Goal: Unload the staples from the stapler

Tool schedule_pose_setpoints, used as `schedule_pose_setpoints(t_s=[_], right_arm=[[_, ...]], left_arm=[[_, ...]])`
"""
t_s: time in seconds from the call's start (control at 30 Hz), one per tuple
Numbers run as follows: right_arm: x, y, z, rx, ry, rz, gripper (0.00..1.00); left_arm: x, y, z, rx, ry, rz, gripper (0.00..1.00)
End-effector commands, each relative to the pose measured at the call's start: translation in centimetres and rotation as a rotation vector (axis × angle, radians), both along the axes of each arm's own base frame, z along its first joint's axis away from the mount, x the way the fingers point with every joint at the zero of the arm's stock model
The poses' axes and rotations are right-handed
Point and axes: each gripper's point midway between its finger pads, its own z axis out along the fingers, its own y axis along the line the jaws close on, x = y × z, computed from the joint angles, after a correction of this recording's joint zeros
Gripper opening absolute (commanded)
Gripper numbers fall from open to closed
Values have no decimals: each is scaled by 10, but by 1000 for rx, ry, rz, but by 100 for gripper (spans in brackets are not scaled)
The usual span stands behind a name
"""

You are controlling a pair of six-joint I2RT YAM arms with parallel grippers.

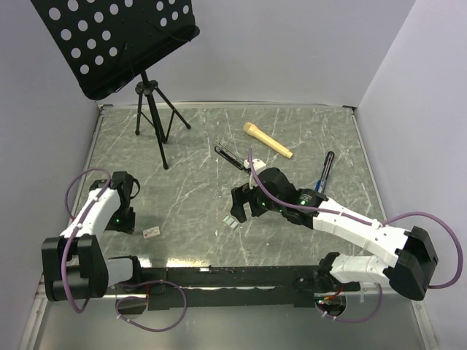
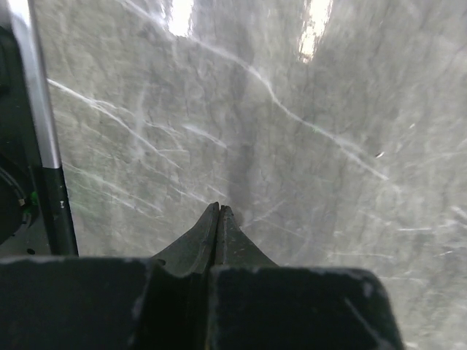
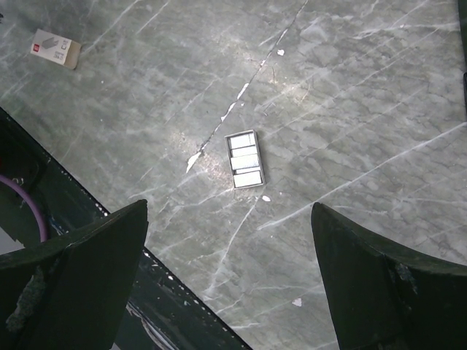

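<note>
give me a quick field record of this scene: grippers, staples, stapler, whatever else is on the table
left gripper: shut, empty, over bare table
right gripper: open, holding nothing, staples in view between its fingers
staples: flat on the table, outside the stapler
stapler: lying farther back, apart from the staples
other items: small box, yellow tool, pen, music stand

Seen from above, the slim black hinged stapler is too small for its inside to be made out. The black perforated music stand runs off the top edge. The print on the small white cardboard box is too small to read. The left wrist's view of the grey marbled tabletop is blurred.
</note>
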Motion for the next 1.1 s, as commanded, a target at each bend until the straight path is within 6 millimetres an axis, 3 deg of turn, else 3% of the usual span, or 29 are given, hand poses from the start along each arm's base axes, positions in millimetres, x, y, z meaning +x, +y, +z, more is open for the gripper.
schedule_pose_setpoints(t_s=[0.0, 0.27, 0.6, 0.8, 0.9, 1.0, 1.07], right_arm=[[4, 3, 14, 48, -39, -3, 100], [6, 3, 14, 43, -40, -6, 100], [5, 1, 13, 40, -39, -11, 100], [4, 0, 10, 39, -33, -13, 100], [4, -1, 8, 33, -35, -17, 100], [5, -2, 8, 28, -38, -20, 100], [5, -3, 6, 23, -38, -23, 100]], left_arm=[[2, -12, -10, -70, -1, -33, 1], [-7, -27, -24, -127, 24, -50, 1], [4, -38, -31, -161, 2, -98, 1], [33, -47, -28, -151, -61, -202, 1], [61, -61, -23, -177, -136, -289, 1], [88, -89, -15, -228, -203, -402, 1], [101, -119, -6, -265, -237, -496, 1]])
